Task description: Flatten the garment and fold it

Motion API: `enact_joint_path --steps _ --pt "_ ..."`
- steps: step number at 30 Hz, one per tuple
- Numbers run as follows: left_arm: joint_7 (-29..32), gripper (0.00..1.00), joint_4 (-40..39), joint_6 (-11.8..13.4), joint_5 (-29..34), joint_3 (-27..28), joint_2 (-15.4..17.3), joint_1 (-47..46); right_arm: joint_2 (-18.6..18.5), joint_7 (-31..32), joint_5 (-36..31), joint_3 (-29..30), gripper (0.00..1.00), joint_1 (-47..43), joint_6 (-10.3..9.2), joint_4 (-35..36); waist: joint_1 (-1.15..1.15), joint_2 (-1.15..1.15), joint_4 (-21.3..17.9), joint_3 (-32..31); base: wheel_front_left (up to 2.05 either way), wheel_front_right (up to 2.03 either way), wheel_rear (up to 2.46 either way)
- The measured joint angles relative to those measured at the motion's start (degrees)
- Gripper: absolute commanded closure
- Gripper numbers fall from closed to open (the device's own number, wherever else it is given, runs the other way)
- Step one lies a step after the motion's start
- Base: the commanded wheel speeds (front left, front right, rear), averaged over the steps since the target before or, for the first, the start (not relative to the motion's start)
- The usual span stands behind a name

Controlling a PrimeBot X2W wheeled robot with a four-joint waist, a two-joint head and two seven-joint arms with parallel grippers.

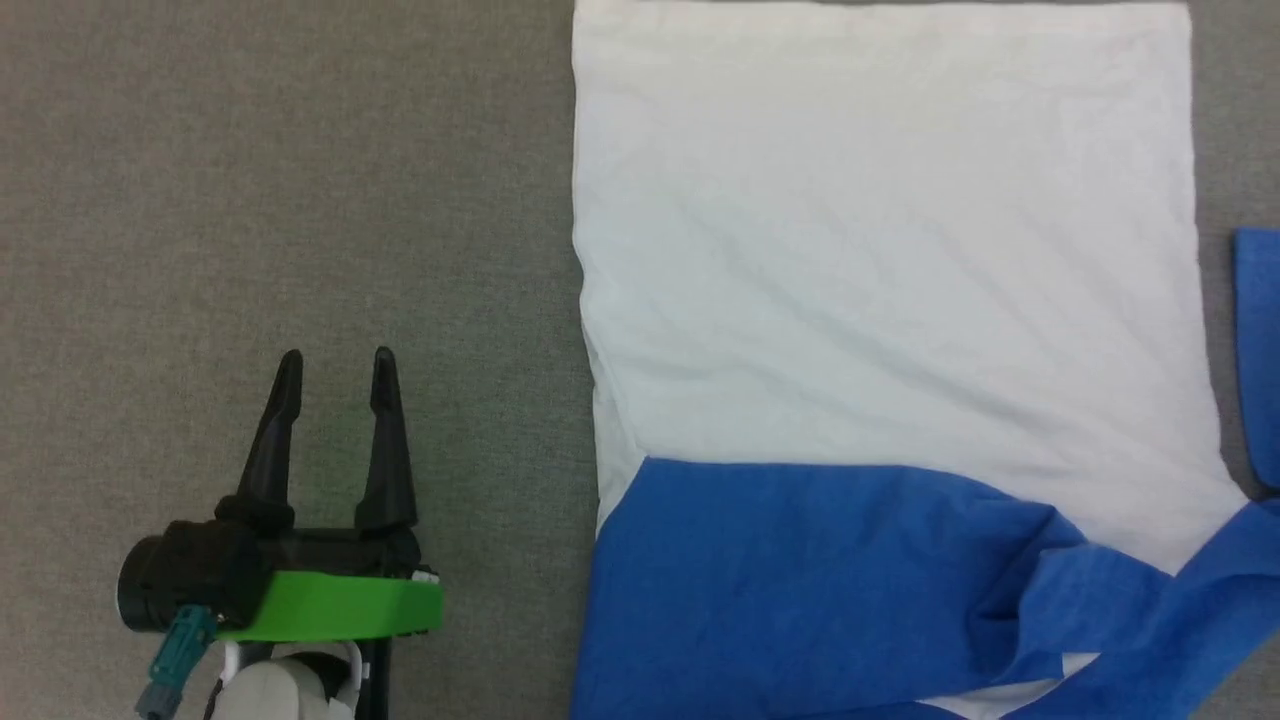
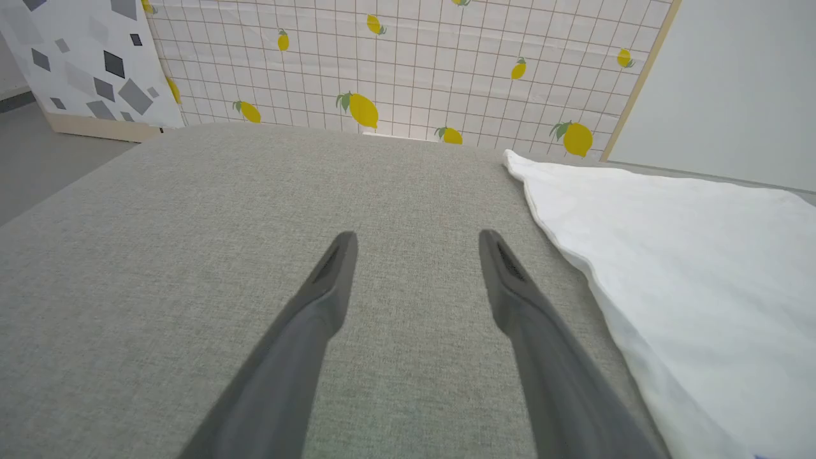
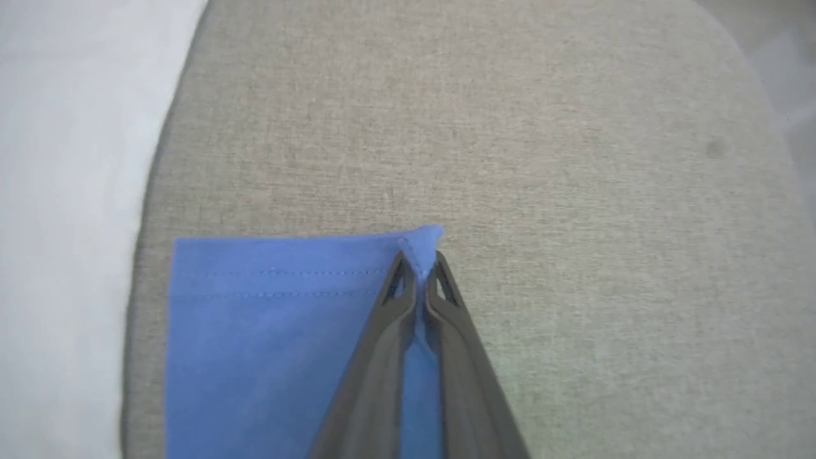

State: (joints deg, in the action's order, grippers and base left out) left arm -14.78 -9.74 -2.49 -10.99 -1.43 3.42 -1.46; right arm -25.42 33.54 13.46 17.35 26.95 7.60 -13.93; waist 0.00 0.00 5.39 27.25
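Observation:
The garment (image 1: 880, 260) lies spread on the grey surface, white body up the head view, blue shoulders and a folded-in blue sleeve (image 1: 800, 570) near the bottom. Another blue sleeve's end (image 1: 1258, 350) pokes in at the right edge. In the right wrist view my right gripper (image 3: 418, 262) is shut on the corner of that blue sleeve (image 3: 274, 331), pinching the hemmed cuff between its fingertips. My left gripper (image 1: 335, 365) rests open over bare surface to the left of the garment, nothing between its fingers (image 2: 331, 280); the white hem edge (image 2: 669, 255) lies off to its right.
The grey fabric surface (image 1: 280, 180) stretches wide to the left of the garment. Its far edge (image 2: 319, 131) meets a lemon-patterned grid panel (image 2: 408, 64) and a speckled panel (image 2: 83, 64). The surface's rounded corner (image 3: 752, 83) shows beyond the right gripper.

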Motion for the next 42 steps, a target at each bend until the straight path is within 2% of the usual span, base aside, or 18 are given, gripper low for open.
enact_joint_path --steps 5,13,14,19,25,35,42 --pt "-0.01 0.0 0.24 -0.33 -0.01 1.32 0.15 1.04 -0.45 -3.66 -2.77 6.59 1.0 -0.02 -0.01 0.09 0.0 0.0 -1.03 -3.89 0.0 0.0 0.0" --pt "0.0 0.0 0.27 -0.47 -0.21 2.74 0.15 4.39 -4.45 -5.35 -6.27 18.98 1.0 -2.99 -0.01 3.3 0.0 0.0 -2.69 -10.41 0.0 0.0 0.0" --pt "-0.01 0.0 0.14 -0.48 -0.69 3.28 0.15 5.55 -5.08 -5.61 -6.47 22.34 1.0 -5.04 -0.01 4.59 0.0 0.0 -3.1 -12.48 0.0 0.0 0.0" --pt "-0.01 0.0 -0.04 -0.48 -1.18 4.44 0.15 7.85 -4.65 -6.0 -6.08 23.12 1.0 -6.94 -0.01 7.05 0.0 0.0 -3.51 -15.52 0.0 0.0 0.0" --pt "-0.01 0.0 -0.14 -0.47 -1.27 4.5 0.11 9.1 -2.76 -5.56 -2.65 16.17 1.0 -7.14 -0.01 11.48 0.0 0.0 -3.67 -18.57 0.0 0.0 0.0" --pt "-0.01 0.0 -0.38 -0.4 -1.64 3.24 0.02 9.72 1.91 -1.53 4.49 -2.18 1.0 -7.99 -0.02 24.42 0.0 0.0 -2.47 -20.39 0.0 0.0 0.0" --pt "-0.01 0.0 -0.58 0.27 -1.7 2.6 -0.01 10.66 4.99 1.93 6.41 -13.56 1.0 -8.45 -0.02 32.33 0.0 0.0 -0.64 -20.95 0.0 0.0 0.0"
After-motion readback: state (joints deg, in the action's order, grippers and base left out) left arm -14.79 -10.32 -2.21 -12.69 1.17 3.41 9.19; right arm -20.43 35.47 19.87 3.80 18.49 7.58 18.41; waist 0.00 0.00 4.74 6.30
